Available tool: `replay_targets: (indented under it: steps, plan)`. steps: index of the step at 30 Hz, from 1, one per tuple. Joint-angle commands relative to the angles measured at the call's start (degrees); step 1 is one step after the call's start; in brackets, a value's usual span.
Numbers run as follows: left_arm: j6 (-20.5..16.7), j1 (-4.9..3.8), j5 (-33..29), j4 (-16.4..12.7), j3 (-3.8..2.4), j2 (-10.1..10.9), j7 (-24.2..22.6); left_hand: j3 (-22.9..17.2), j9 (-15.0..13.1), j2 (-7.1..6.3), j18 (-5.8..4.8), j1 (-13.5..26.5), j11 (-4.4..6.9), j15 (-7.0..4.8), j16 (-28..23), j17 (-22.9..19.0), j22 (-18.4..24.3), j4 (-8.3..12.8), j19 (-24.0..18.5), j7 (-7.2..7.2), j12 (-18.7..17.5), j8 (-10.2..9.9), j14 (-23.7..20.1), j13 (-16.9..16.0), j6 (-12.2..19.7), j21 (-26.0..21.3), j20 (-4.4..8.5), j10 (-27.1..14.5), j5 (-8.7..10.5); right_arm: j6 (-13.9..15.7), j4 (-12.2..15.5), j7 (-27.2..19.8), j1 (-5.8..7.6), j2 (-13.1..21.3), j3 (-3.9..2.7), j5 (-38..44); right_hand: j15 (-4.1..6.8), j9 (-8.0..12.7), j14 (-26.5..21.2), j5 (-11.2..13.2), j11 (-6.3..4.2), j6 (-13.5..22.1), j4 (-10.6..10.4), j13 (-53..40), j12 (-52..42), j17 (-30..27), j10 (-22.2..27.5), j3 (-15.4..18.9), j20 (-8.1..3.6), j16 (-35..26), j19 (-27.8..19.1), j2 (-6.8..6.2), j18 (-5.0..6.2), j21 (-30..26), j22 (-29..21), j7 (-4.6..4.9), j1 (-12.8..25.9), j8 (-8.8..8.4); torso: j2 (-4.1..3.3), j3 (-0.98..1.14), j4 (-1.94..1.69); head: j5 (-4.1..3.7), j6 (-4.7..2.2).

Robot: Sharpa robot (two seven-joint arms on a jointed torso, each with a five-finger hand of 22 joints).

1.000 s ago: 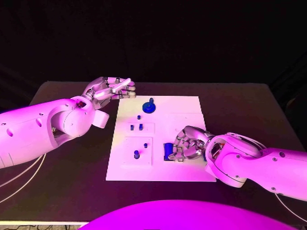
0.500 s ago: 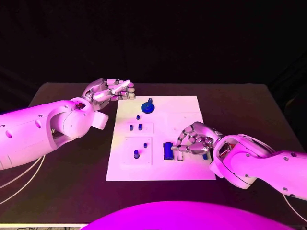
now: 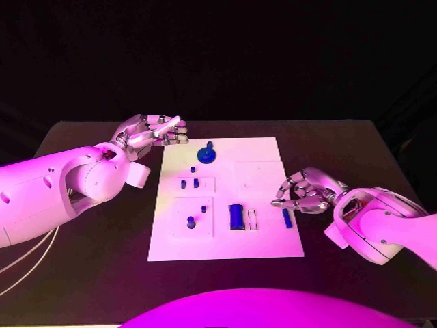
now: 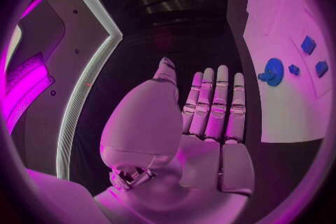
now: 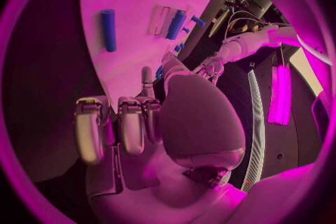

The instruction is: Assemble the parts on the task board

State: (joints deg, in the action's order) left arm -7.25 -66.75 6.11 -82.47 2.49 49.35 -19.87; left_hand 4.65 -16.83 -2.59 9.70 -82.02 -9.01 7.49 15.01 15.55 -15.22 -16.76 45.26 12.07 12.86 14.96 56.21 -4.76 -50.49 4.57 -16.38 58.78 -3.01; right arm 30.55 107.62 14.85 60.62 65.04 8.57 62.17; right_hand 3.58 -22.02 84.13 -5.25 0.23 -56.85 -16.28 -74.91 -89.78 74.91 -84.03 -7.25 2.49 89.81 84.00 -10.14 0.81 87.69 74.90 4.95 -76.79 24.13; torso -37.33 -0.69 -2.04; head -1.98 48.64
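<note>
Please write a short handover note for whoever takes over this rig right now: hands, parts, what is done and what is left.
Left hand: holds nothing, fingers extended together, beside the task board's far left corner.
Right hand: fingers curled, nothing visibly held, at the board's right edge.
Parts: thin blue pin lies loose near the right edge; wider blue bar lies by a pale slot; round blue knob at the far end; small blue pieces in the left-hand recesses.
Done: cannot tell which parts are fully seated.
Left: the pin looks unplaced, the slot unfilled.
</note>
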Motion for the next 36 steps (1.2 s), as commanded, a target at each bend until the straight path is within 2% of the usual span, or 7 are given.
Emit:
replay_targets:
  steps: [1, 3, 6, 13, 19, 24, 36]
  plan:
    - [0.5, -0.01, -0.1, -0.4, -0.01, 0.1, -1.1, 0.4, 0.1, 0.32, 0.66, -0.6, -0.16, -0.01, -0.4, 0.2, 0.2, 0.2, 0.3, -0.28, 0.0, 0.3, 0.5, -0.1, -0.4, -0.4, -0.03, 0.1, 0.22, -2.9, 0.9, 5.5, -0.16, 1.8, 0.01, 11.5, -0.55, 0.2, 5.5, 0.7, 0.57, 0.2, -0.3, -15.1, -0.2, 13.5, -6.0, -0.1, 0.45, -0.5, 4.9, -0.61, -0.08, -1.4, 14.1, 0.26, -0.1, -0.58, -0.1, 0.11, 0.05, -0.5, -0.14]
    - [0.4, 0.01, -0.1, -0.5, 0.0, 0.3, -1.2, 0.5, 0.1, 0.36, 0.67, -0.7, -0.01, -0.09, -0.4, 0.2, 0.3, 0.2, 0.3, -0.49, 0.1, 0.4, 0.6, -0.2, -0.6, -0.4, -0.02, 0.4, 0.22, -3.3, 1.4, 7.5, -0.22, 2.8, 0.02, 13.6, -0.57, 0.2, 5.5, 0.7, 0.59, 0.2, -0.4, -15.1, -0.2, 13.5, -6.0, 0.0, 0.47, -0.5, 4.9, -0.7, -0.09, -1.3, 14.1, 0.26, 0.0, -0.62, -0.05, 0.16, -0.02, -0.67, -0.22]
    - [0.3, 0.02, -0.1, -0.6, 0.02, 0.4, -1.4, 0.6, 0.1, 0.41, 0.67, -0.8, 0.11, -0.16, -0.5, 0.3, 0.4, 0.2, 0.4, -0.68, 0.2, 0.4, 0.7, -0.2, -0.8, -0.4, -0.02, 0.7, 0.22, -3.8, 1.9, 9.6, -0.43, 3.8, 0.04, 15.5, -0.59, 0.3, 5.5, 0.6, 0.58, -0.2, -0.5, -15.1, -0.2, 13.5, -6.0, 0.3, 0.54, -0.5, 4.9, -0.98, -0.1, -1.3, 14.1, 0.23, 0.7, -0.73, -0.03, 0.08, -0.08, -0.77, -0.12]
    - [0.2, 0.06, -0.1, -0.6, 0.04, 0.6, -1.6, 0.7, 0.1, 0.42, 0.67, -0.8, 0.15, -0.18, -0.5, 0.3, 0.4, 0.2, 0.4, -0.73, 0.3, 0.5, 0.7, -0.3, -0.8, -0.4, -0.02, 0.7, 0.22, -5.3, 2.2, 12.5, -1.2, 4.4, 0.05, 18.1, -0.47, 0.2, 5.6, -0.1, 0.38, -1.1, -0.5, -15.1, -0.2, 13.8, -6.0, 0.8, 0.52, -0.4, 5.1, -1.26, -0.21, -0.7, 14.3, -0.04, 1.5, -0.64, -0.11, 0.1, 0.0, -0.77, 0.04]
    - [0.2, 0.12, -0.1, -0.6, 0.05, 0.6, -1.6, 0.7, 0.1, 0.43, 0.68, -0.8, 0.18, -0.2, -0.5, 0.3, 0.4, 0.2, 0.4, -0.76, 0.3, 0.5, 0.7, -0.3, -0.9, -0.4, -0.02, 0.8, 0.22, -6.9, 1.3, 13.7, -2.98, 2.9, 0.06, 18.6, -0.34, 0.1, 5.6, -0.1, 0.21, -1.6, -0.5, -15.1, -0.2, 13.9, -6.0, 1.2, 0.43, -0.3, 5.2, -1.38, -0.27, -0.4, 14.4, -0.23, 2.3, -0.54, -0.14, 0.1, -0.08, -0.66, 0.19]
    - [0.2, 0.14, -0.1, -0.7, 0.05, 0.8, -1.6, 0.7, 0.1, 0.45, 0.68, -0.8, 0.2, -0.21, -0.5, 0.3, 0.5, 0.2, 0.4, -0.76, 0.3, 0.5, 0.7, -0.3, -0.9, -0.4, -0.01, 0.8, 0.22, -6.8, 0.5, 14.1, -4.66, 1.2, 0.06, 18.7, -0.26, 0.0, 5.6, -0.2, 0.11, -1.9, -0.5, -15.1, -0.2, 14.1, -6.0, 1.3, 0.38, -0.3, 5.3, -1.22, -0.34, -0.1, 14.5, -0.35, 2.7, -0.45, -0.13, 0.11, -0.1, -0.5, 0.29]
    - [0.2, 0.14, -0.1, -0.6, 0.05, 0.8, -1.5, 0.8, 0.1, 0.47, 0.68, -0.8, 0.22, -0.22, -0.5, 0.4, 0.5, 0.2, 0.5, -0.77, 0.3, 0.5, 0.7, -0.3, -0.9, -0.4, -0.01, 0.9, 0.22, -5.9, -0.2, 14.3, -5.43, -1.0, 0.05, 18.6, 0.05, -0.2, 5.8, -1.1, -0.29, -2.9, -0.4, -15.1, -0.2, 14.6, -6.0, 1.1, 0.13, 0.0, 5.6, -0.67, -0.5, 0.7, 14.7, -0.82, 2.8, -0.08, -0.13, 0.11, -0.02, -0.26, 0.47]
